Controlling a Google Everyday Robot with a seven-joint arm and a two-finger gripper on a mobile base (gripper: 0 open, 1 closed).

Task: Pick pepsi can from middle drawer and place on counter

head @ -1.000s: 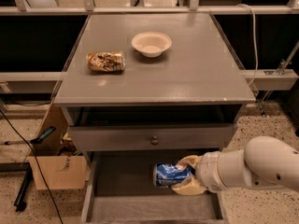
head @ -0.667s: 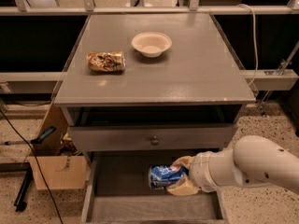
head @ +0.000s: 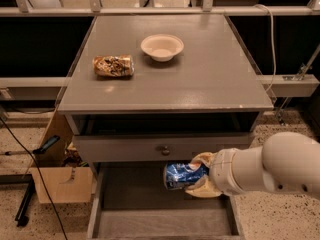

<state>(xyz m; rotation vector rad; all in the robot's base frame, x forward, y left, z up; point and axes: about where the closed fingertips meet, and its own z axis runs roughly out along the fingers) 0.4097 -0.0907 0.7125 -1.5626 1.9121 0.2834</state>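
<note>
The pepsi can [head: 181,175], blue with white markings, lies on its side between my gripper's beige fingers [head: 201,160], lifted above the floor of the open middle drawer [head: 135,206]. My gripper [head: 196,176] reaches in from the right on a thick white arm and is shut on the can, just below the drawer front with the round knob. The counter [head: 210,79] is the wide grey cabinet top above.
A white bowl [head: 162,47] and a tan-brown patterned can [head: 113,66] lying on its side sit on the counter's back half. The upper drawer front [head: 125,149] with its knob is behind the can. A cardboard box [head: 60,183] and a black cable are on the floor at left.
The gripper with the pepsi can first shifted slightly left, then rose off the drawer floor toward the drawer front above.
</note>
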